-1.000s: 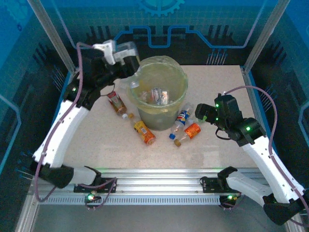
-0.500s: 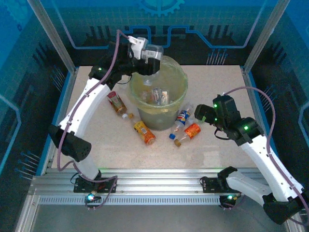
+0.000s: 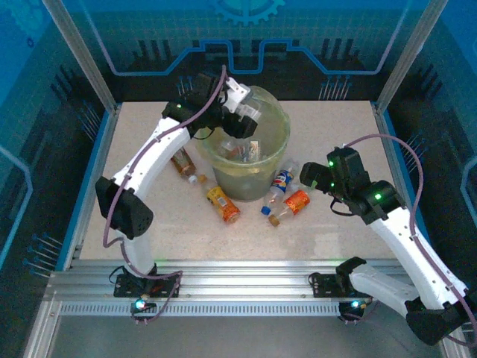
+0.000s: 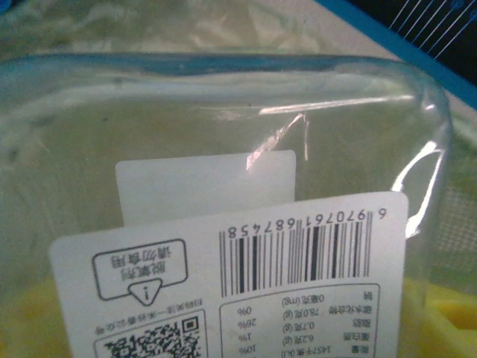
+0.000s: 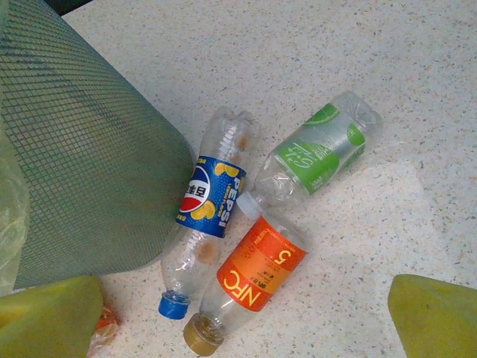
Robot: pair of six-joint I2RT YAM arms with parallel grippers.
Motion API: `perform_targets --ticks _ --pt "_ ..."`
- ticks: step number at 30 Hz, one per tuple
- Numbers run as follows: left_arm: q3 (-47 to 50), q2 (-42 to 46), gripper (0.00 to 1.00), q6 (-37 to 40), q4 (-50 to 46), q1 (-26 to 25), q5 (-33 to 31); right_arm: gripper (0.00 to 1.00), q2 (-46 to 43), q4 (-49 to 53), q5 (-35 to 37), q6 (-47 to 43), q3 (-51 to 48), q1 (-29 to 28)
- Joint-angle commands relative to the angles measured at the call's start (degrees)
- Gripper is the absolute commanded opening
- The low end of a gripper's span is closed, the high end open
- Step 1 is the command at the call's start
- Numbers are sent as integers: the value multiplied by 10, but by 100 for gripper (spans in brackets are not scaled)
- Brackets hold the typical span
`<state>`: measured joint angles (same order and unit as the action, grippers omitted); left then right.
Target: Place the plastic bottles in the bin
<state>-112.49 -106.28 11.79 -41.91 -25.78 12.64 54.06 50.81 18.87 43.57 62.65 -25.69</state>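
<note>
Partway. Left gripper (image 3: 242, 112) over bin (image 3: 279, 123) rim, jaws part-closed around clear white-label bottle (image 4: 261, 186), not yet dropped. Binned bottles (image 3: 246, 149) lie inside, count unclear. Left on table: red-label bottle (image 3: 180, 159) and orange bottle (image 3: 223, 204) on bin's left side; Pepsi bottle (image 5: 209, 198), NFC bottle (image 5: 261, 272), green-label bottle (image 5: 319, 153) on its right. Right gripper (image 3: 308, 177) spread wide, empty, above that trio. Right wrist view separates green-label bottle, hard to pick out from top. Left wrist view gives barcode label; top view gives bin contents.
</note>
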Motion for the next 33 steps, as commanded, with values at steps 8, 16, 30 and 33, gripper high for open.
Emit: perform_targets --ticks 8,16,30,33 --pt "-33 -35 89 55 -46 -8 -77 100 5 19 11 17 -6 7" --pt "-46 -27 99 53 -46 -13 -84 100 19 18 6 43 -19 15" --pt "-50 -3 99 13 -19 -16 -45 100 49 15 -18 35 -21 23" --pt "-44 -3 99 -3 -4 -16 -50 100 50 16 -15 40 -24 24"
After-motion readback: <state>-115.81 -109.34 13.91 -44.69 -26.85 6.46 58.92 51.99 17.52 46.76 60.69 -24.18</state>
